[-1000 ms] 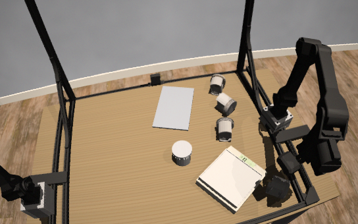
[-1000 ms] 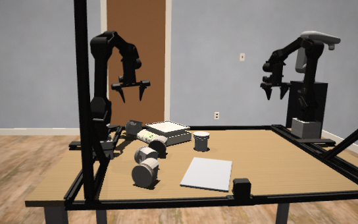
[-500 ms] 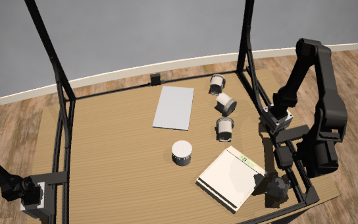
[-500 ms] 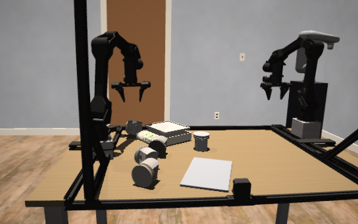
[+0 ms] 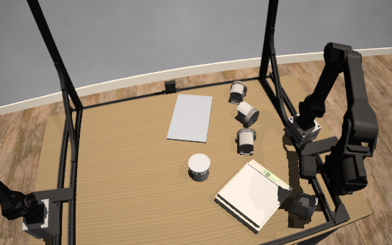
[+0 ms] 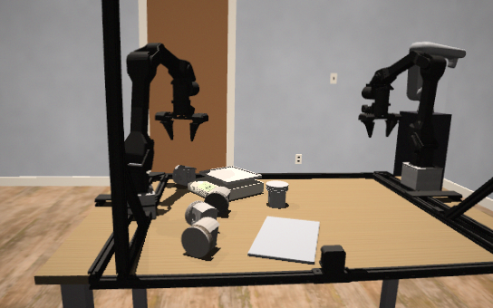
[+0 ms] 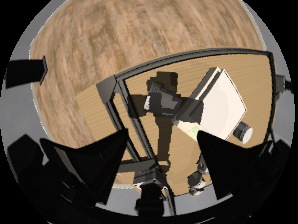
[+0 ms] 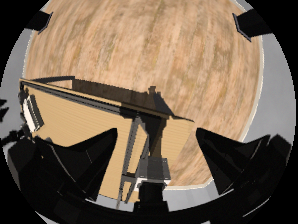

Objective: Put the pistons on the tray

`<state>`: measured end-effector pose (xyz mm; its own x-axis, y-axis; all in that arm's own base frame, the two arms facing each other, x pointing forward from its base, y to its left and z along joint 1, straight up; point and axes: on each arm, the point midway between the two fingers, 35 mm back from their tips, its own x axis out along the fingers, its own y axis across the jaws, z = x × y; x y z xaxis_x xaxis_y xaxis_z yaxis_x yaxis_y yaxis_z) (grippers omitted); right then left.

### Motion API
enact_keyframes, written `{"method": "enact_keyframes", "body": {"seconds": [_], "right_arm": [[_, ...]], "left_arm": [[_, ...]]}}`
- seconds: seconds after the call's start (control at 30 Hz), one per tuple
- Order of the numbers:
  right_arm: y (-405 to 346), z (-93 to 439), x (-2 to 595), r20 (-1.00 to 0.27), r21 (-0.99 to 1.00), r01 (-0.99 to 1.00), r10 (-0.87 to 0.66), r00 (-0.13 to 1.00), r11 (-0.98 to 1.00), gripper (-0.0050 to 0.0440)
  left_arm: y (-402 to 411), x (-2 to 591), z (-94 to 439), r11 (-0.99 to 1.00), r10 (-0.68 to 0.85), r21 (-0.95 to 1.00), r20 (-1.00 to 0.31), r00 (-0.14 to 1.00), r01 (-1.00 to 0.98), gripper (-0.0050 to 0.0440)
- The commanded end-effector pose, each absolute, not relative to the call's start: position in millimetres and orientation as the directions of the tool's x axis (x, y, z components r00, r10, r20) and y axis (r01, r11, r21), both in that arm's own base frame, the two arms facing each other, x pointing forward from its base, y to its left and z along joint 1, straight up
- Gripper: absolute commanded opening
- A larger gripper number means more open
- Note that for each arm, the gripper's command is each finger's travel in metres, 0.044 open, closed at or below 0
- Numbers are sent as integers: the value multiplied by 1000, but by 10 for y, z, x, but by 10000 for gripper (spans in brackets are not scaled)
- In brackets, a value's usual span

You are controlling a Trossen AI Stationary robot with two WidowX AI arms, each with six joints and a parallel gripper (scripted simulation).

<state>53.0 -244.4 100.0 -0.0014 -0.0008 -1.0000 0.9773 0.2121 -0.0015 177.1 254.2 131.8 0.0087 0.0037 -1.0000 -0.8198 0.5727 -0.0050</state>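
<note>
Across the far half of the table, as I see it from the top view, the flat tray lies without a piston on it. Three pistons lie on their sides to its right; an upright piston stands nearer, left of the white-topped box. A dark piston sits at the box's right. My left end effector and right end effector hang in the air, fingers wide, holding nothing.

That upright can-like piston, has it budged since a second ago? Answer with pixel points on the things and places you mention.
No. The upright piston (image 5: pixel 199 172) (image 6: pixel 276 196) (image 7: pixel 243 133) stands where it stood, measured against the black frame (image 5: pixel 54 50) (image 6: pixel 113 136) (image 7: pixel 195 53) (image 8: pixel 131 150) around the bench.
</note>
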Motion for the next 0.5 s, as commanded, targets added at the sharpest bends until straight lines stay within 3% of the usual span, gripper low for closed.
{"method": "enact_keyframes", "body": {"seconds": [0.0, 0.27, 0.47], "right_arm": [[-2443, 1000, 532, -1000, 0, 977, 0, 0, 213, 440], [-2443, 1000, 532, -1000, 0, 977, 0, 0, 213, 440], [-2443, 1000, 532, -1000, 0, 977, 0, 0, 213, 440]], "left_arm": [[2545, 1767, 1290, 582, 3, 3, -1000, -2, -813, 378], [2543, 1762, 1267, 578, 1, 5, -1000, -5, -816, 378], [2332, 1975, 1280, 701, 2, 4, -1000, -3, -713, 378]]}}
